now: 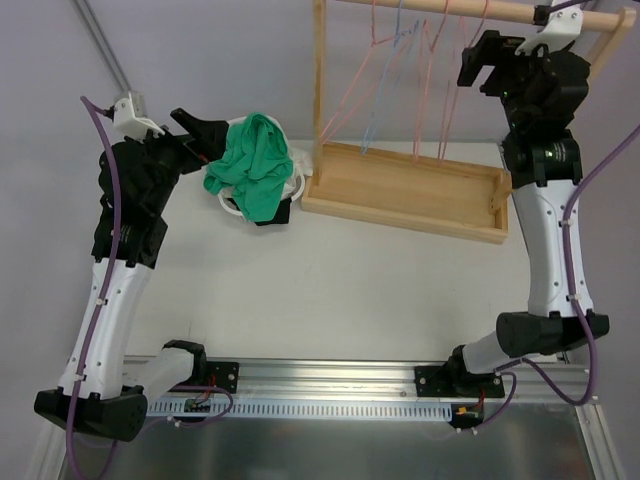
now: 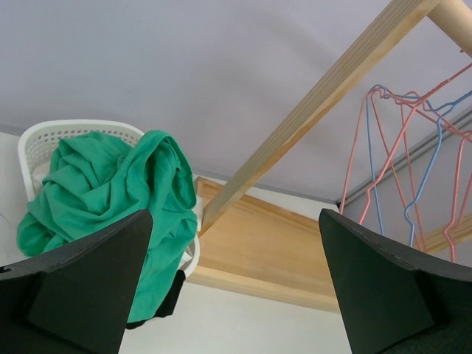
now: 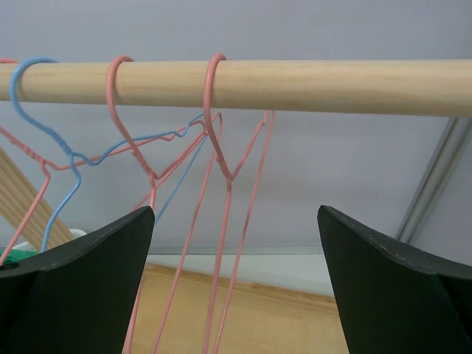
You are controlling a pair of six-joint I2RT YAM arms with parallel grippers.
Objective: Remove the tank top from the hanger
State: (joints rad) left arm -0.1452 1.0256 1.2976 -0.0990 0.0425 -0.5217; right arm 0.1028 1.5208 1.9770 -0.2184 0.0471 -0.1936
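Observation:
The green tank top [image 1: 252, 165] lies crumpled in a white basket [image 1: 228, 208] at the back left, off any hanger. It also shows in the left wrist view [image 2: 103, 192], draped over the basket rim [image 2: 66, 129]. My left gripper [image 1: 205, 140] is open and empty, just left of the basket and pointing over it [image 2: 234, 221]. Several bare pink and blue wire hangers [image 1: 430, 80] hang on the wooden rod [image 1: 480, 8]. My right gripper [image 1: 478, 58] is open and empty, just below the rod [image 3: 295, 85], facing a pink hanger [image 3: 221, 147].
The rack's wooden tray base [image 1: 410, 190] lies at the back middle, its upright post [image 1: 320, 70] next to the basket. A dark cloth [image 1: 272, 215] sticks out under the green top. The rack base also shows in the left wrist view [image 2: 265, 251].

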